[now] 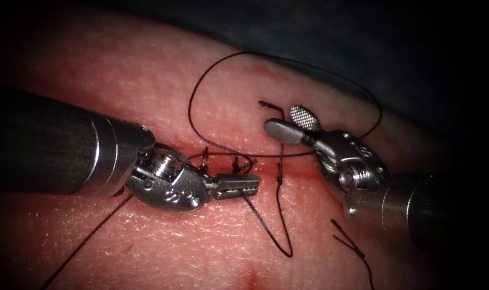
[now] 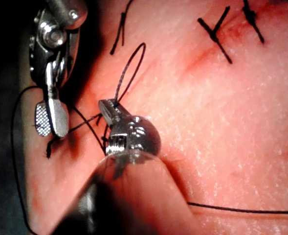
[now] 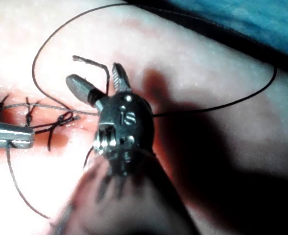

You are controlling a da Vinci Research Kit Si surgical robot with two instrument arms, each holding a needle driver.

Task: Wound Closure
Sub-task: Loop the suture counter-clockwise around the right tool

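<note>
Left hand (image 1: pixel 239 185) on looped dark thread (image 1: pixel 223 70)

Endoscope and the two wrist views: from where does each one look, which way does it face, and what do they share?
Endoscope view: above and in front of the tissue, facing the cut; left tool, shut on the thread, enters from the left, right tool, jaws open and holding nothing, from the right.
Left wrist view: rides the left arm, looking along its shaft at the left tool; the right tool shows beyond.
Right wrist view: rides the right arm, facing the right tool.
Shared: all three show both tools, the thread loop and knotted stitches; I can spot no needle.
</note>
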